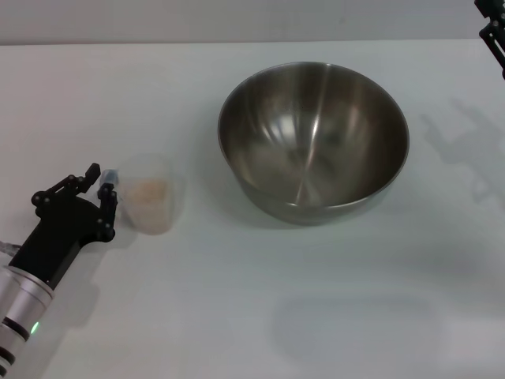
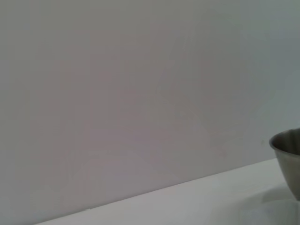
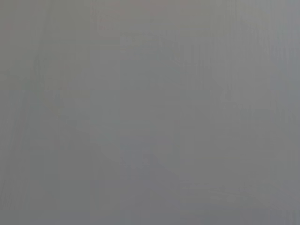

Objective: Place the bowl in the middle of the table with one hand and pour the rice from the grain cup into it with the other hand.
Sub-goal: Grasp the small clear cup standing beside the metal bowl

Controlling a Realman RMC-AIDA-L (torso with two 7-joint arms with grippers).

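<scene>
The bowl is sitting upright on the white table, a little toward the robot's right of the middle and toward the far side. Its shiny brushed inside is showing only reflections; nothing is lying in it. In the left wrist view only a sliver of the bowl is showing at the edge, standing on the table in front of a plain wall.

The grain cup is standing upright on the robot's left side, well apart from the bowl. It is holding a small heap of pale beige rice that is filling only its lower part.

The left gripper is reaching in low from the near left, its black fingers part open and closing, their tips just beside the cup's wall; whether they are touching it cannot be told.

The right gripper is showing only as a black piece at the far right corner, and the state of its fingers cannot be told.
</scene>
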